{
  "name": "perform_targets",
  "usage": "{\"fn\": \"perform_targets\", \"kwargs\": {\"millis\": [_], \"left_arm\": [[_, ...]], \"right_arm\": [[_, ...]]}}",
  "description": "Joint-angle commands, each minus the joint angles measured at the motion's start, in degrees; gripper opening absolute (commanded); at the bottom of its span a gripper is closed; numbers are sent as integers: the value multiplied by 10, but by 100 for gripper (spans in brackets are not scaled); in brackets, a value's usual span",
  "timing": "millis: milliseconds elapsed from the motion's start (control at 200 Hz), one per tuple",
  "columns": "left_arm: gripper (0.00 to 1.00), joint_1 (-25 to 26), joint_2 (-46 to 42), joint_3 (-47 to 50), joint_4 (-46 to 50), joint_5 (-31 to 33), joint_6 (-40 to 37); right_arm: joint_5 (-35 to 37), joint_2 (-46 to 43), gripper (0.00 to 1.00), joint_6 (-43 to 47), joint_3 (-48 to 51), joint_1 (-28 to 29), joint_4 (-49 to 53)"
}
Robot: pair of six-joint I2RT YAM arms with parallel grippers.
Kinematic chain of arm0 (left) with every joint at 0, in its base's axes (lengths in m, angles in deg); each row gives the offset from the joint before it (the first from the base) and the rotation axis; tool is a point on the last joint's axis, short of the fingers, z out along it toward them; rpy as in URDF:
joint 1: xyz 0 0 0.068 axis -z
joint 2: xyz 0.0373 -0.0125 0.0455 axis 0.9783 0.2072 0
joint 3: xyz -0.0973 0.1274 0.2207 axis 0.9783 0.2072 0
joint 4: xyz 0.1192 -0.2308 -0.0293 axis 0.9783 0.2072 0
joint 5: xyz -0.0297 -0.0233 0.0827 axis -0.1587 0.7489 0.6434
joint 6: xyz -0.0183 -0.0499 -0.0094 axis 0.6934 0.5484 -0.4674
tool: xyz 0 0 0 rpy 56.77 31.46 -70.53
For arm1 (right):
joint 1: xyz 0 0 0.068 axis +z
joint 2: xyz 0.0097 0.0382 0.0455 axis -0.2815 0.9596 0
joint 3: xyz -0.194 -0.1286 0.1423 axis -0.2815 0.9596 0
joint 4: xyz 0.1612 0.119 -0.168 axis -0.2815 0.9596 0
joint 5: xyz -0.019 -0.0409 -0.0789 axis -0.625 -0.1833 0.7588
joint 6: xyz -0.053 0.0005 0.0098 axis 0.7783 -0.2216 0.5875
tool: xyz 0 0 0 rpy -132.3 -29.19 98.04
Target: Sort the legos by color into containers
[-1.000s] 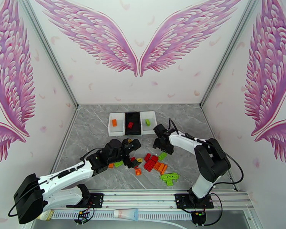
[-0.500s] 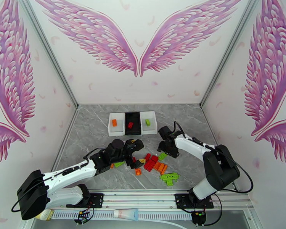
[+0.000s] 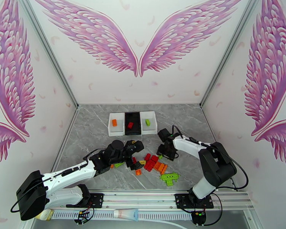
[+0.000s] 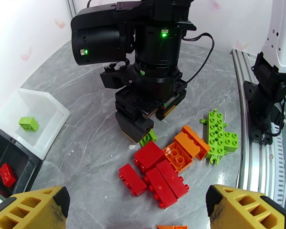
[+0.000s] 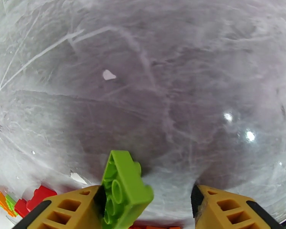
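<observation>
Your right fingers [image 5: 70, 207] stand spread around a tilted lime green brick [image 5: 124, 187], which leans on one finger with a gap to the other, down at the grey surface [image 5: 162, 92]. Your left fingers [image 4: 32, 208] are spread wide, nothing between them, above the legos [image 4: 158, 176] heaped toward the near edge. The containers [image 3: 116, 132] sit toward the far edge, one brick in each.
</observation>
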Motion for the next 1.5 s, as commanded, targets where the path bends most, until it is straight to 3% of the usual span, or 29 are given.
{"fn": "perform_targets", "kwargs": {"millis": [0, 385, 585, 870, 1130, 1494], "left_arm": [[99, 1, -11, 10, -11, 4, -9], [99, 0, -21, 19, -16, 19, -2], [99, -1, -48, 34, -19, 34, 21], [99, -30, -61, 40, -55, 62, 70], [99, -52, -20, 26, -99, 89, 79], [99, -69, 1, 7, -98, 112, 105]], "right_arm": [[-7, 17, 55, -2, -23, -1, -3], [-1, 29, 21, -1, -48, -1, 22], [13, 13, 14, 16, -79, -2, 48], [37, 27, 14, 169, -233, -1, 46], [89, 127, 15, 294, -392, -3, -6], [98, 285, 15, 314, -547, -2, -41]]}}
